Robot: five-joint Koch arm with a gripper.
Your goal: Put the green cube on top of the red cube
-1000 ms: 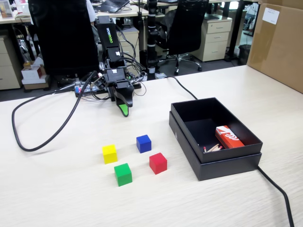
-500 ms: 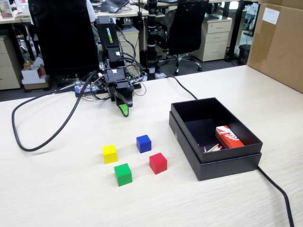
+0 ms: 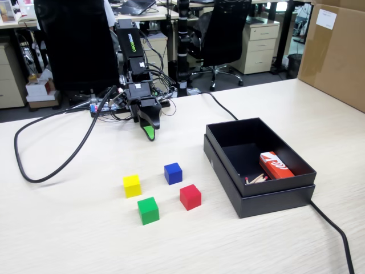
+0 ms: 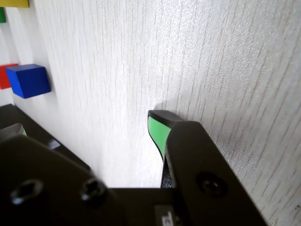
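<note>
Green cube (image 3: 148,210) sits on the pale wood surface (image 3: 68,228) in the fixed view, nearest the camera in a loose cluster with a yellow cube (image 3: 132,185), a blue cube (image 3: 173,173) and the red cube (image 3: 190,196), none touching; the red one lies just to its right. The arm's fingers (image 3: 149,132) hang low over the surface, well behind the cluster and holding nothing. Only one green-faced tip shows in either view, so whether they are spread or pressed together cannot be told. In the wrist view the black housing blocks the lower frame; the blue cube is whole at left, while the red, green and yellow cubes are cut to slivers by the frame edge. A black box (image 3: 274,197) at right holds a red-and-white carton (image 3: 275,165), its lower part hidden by the box wall. A black cable (image 3: 48,174) loops across the left.
</note>
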